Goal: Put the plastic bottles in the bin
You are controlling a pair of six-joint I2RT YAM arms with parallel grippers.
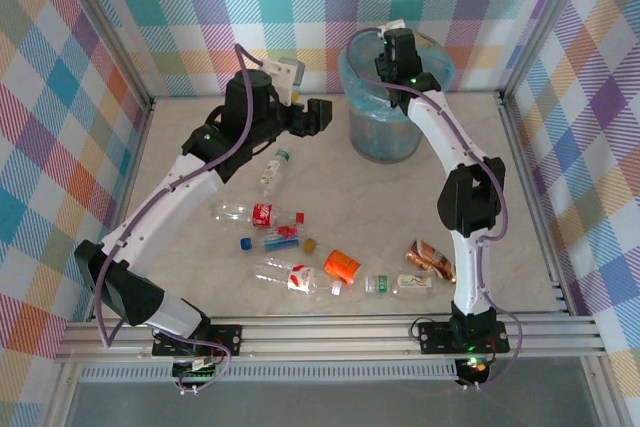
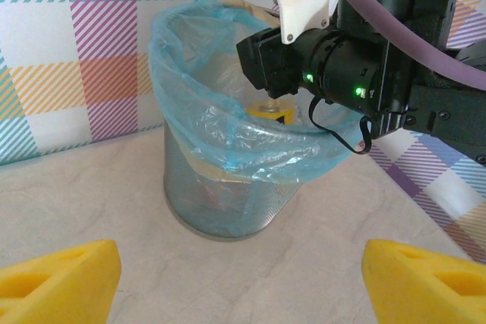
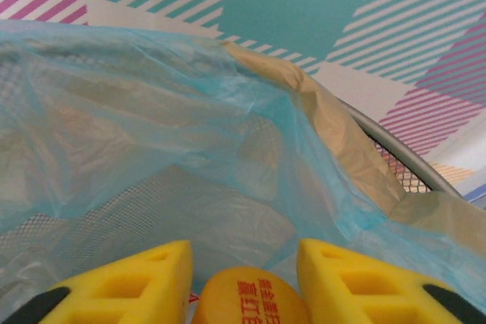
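Bottles of plastic this thin we judge to be light, springy and a little slick, apt to dent under a hard squeeze and to roll on their round sides. Our right gripper [image 3: 243,294] hangs over the mouth of the bin [image 1: 385,137], its yellow fingers [image 3: 125,286] on either side of an orange bottle [image 3: 250,301] with red print. The fingers sit so close to its sides that we cannot tell whether they pinch it or merely flank it. Below it are the blue bag liner [image 3: 152,142] and grey mesh, so we expect a release here to drop it cleanly inside. Our left gripper [image 2: 243,286] is spread wide with nothing between its tips, facing the bin from a little way off.

The others lie on the table [image 1: 520,207] nearer the arm bases: a clear green-capped bottle [image 1: 272,172], a clear red-labelled bottle [image 1: 250,215], a second orange bottle [image 1: 342,265], a coppery bottle [image 1: 432,259] and a few more. We would take each across the middle of its body, jaws square to the long axis, with a gentle squeeze. Necks and caps are stiffer but narrow, and the coppery one looks crumpled and may slip.
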